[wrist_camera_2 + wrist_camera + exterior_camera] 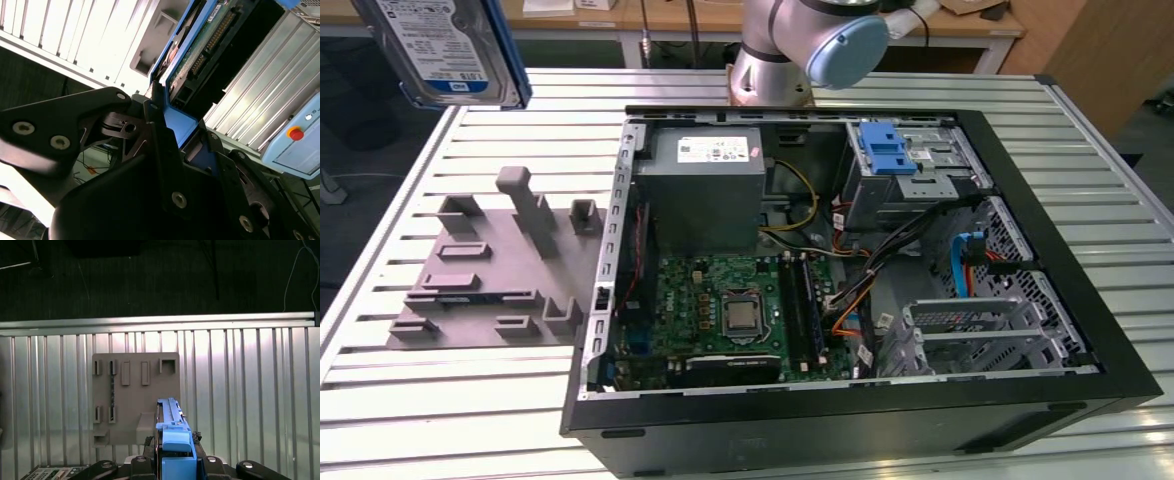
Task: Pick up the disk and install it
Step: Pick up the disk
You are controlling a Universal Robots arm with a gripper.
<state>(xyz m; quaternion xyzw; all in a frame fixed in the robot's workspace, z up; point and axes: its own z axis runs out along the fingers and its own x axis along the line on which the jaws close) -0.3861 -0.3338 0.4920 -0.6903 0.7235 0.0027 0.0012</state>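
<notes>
Second wrist view: black fingers (156,117) clamped on the blue-framed end of the disk (200,45); gripper (182,130) holds it edge-on. Exterior view: the disk is aloft over the slatted table (454,400), with the grey fixture plate (494,270) and open computer case (854,260) below.

no legible text, disk (440,50) label print too small, power supply sticker (716,151) unreadable
</notes>
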